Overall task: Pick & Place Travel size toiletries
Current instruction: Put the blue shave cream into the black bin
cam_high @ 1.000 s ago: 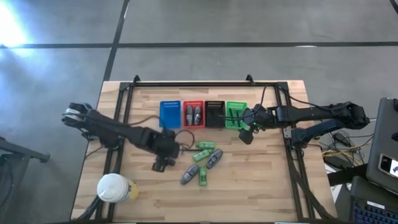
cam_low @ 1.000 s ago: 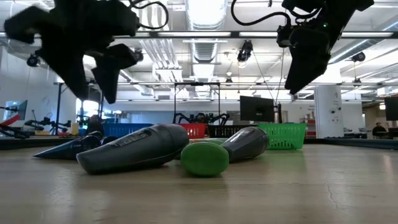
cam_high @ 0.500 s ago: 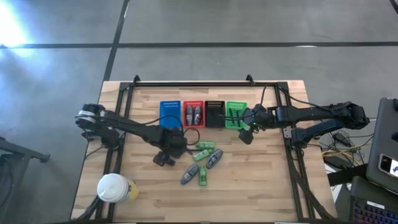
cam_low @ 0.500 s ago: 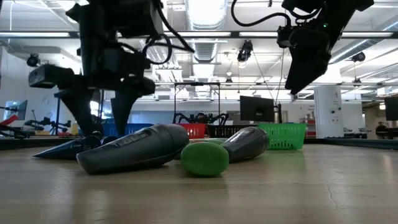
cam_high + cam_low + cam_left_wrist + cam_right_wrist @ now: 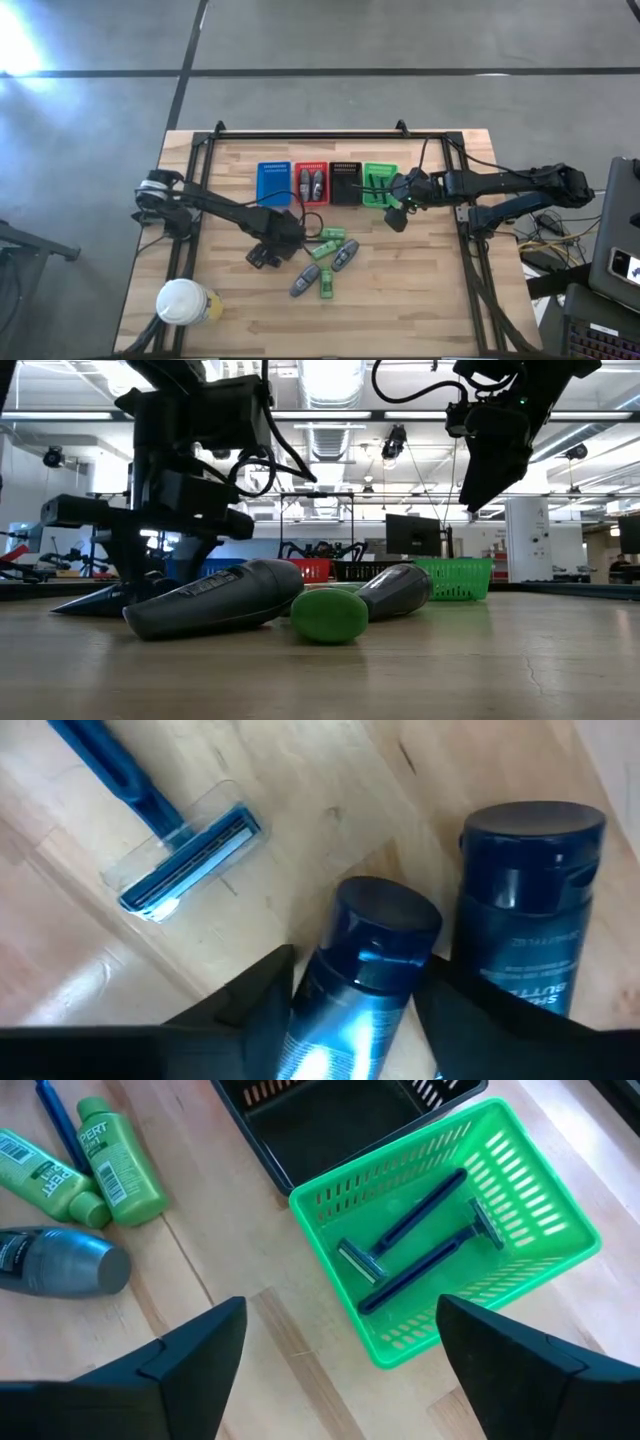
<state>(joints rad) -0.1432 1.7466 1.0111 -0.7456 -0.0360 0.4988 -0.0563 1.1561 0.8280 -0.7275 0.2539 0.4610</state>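
Observation:
Green tubes (image 5: 330, 236) and grey tubes (image 5: 345, 256) lie in a loose cluster mid-table. My left gripper (image 5: 262, 255) is low at the cluster's left side and open. In its wrist view its fingers (image 5: 262, 1000) stand on either side of a dark blue capped bottle (image 5: 385, 935) lying on the wood. A second dark bottle (image 5: 530, 890) and a blue razor (image 5: 180, 870) lie beside it. My right gripper (image 5: 397, 218) hovers open just near of the green basket (image 5: 450, 1210), which holds blue razors (image 5: 425, 1210). My left gripper has one finger on each side of the dark blue bottle's body, below its cap (image 5: 385, 915), coming from above. Whether the fingers touch it, I cannot tell. The bottle lies flat on the table.
Blue (image 5: 273, 183), red (image 5: 310, 183), black (image 5: 344, 183) and green baskets stand in a row at the far side; the red one holds grey tubes. A white-lidded cup (image 5: 180, 300) stands at the near left corner. A black frame rail (image 5: 300, 133) borders the table.
My left gripper has come down from well above the table to just over it, and has shifted a little toward the toiletry cluster on the right. My right arm has kept still.

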